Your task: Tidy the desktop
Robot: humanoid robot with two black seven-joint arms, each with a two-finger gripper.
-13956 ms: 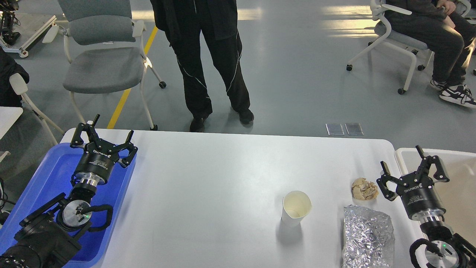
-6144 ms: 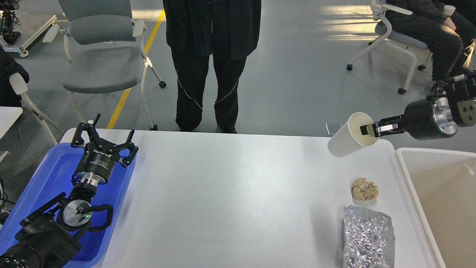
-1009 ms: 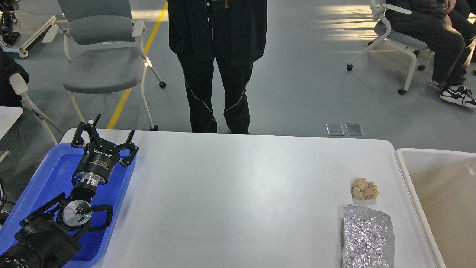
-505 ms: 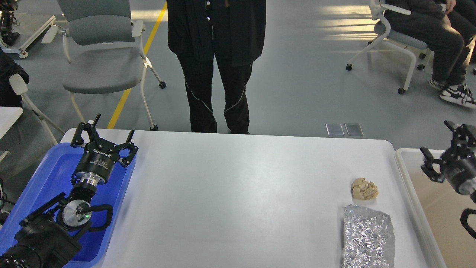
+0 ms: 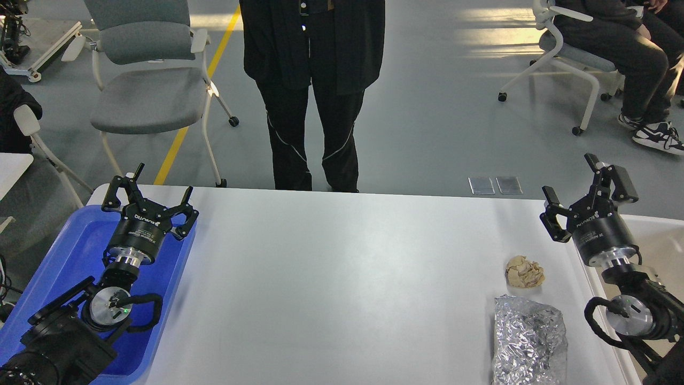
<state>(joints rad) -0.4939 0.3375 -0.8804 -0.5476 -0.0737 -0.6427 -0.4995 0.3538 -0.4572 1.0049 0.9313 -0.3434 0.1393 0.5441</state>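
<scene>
White bench (image 5: 331, 278) spans scene centre, between blue tray (image 5: 64, 251) at left and beige bin (image 5: 660, 235) at right. Crumpled paper wad (image 5: 525, 270) and foil bag (image 5: 528, 340) lie on bench, near right, just apart. Left claw (image 5: 149, 200) over tray's far end, fingers spread, empty. Right claw (image 5: 585, 195) above bench's far right corner, fingers spread, empty.

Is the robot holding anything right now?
No. The left gripper and right gripper are both open and empty.
</scene>
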